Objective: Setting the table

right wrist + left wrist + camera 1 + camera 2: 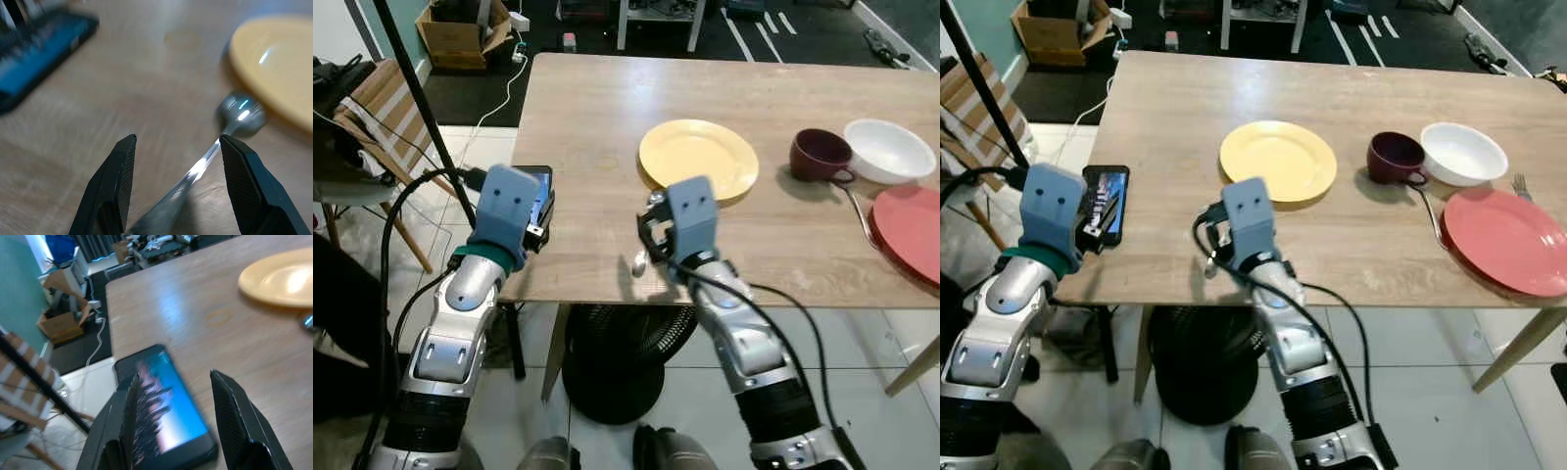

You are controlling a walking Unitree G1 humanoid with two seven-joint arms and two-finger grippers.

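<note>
Hovering open — right tool (173, 188) astride spoon (230, 125)

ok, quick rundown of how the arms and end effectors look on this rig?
Both arms are silver segmented shells with black joints. The left end effector and right end effector each carry a blue-grey boxy housing and two long black fingers. The left wrist has a teal-green ring. Black cables run loose along both arms.

my wooden table (607, 117) carries a phone (1105, 203) at nine o'clock, yellow plate (698, 160) centre, spoon (234, 115) by it, maroon cup (819, 155), white bowl (889, 150), red plate (1504, 240) and fork (1520, 184) at three.
</note>
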